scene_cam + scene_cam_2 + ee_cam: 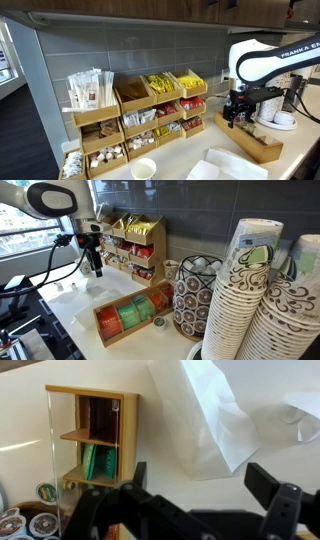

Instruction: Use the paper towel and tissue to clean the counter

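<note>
**Open gripper hangs over the counter by the wooden box**

The only writing that can be read is "STASH" on the tea packets and "FRANKA EM" in dark letters on the white arm, cut off by the picture's right edge. The packets in the condiment racks and the printed patterns on the stacked paper cups are too small or blurred to read.

The gripper points down, with its fingers spread wide and nothing between them. In the wrist view it hovers above bare counter, and no part of it touches anything.

The counter is the broad pale surface that runs under everything. It shows in both exterior views, and in one it stretches from the racks at the far wall to the near cups.

A white paper towel lies crumpled on the counter to the right beyond the fingers in the wrist view. In an exterior view it lies near the front edge.

A wooden box with green and orange packets in its compartments lies just beside the gripper. In the wrist view it lies to the left. Round pods sit at the near left corner of that view.

A dark wire holder stands right of the box. A single paper cup stands in front of the racks.
</note>
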Available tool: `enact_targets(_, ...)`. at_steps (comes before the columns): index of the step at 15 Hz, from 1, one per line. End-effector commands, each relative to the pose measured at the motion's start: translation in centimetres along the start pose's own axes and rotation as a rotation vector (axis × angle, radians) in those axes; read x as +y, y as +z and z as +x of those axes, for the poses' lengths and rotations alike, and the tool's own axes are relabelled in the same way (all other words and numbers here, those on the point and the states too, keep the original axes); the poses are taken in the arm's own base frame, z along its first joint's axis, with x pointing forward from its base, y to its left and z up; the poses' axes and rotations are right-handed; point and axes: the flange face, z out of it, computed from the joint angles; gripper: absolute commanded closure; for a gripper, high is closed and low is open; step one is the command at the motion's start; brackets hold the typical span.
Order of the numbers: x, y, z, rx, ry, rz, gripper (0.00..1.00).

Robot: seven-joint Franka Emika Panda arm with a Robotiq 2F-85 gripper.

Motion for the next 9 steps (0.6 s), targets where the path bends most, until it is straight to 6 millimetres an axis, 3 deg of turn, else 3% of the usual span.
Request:
enact_targets(1, 0.0, 0.0, 0.0, -0.001, 0.000, 0.000, 0.00)
enact_targets(7, 0.0, 0.0, 0.0, -0.001, 0.000, 0.000, 0.00)
enact_targets(9, -0.2, 1.5, -0.3, -0.008, -0.046, 0.012, 0.00)
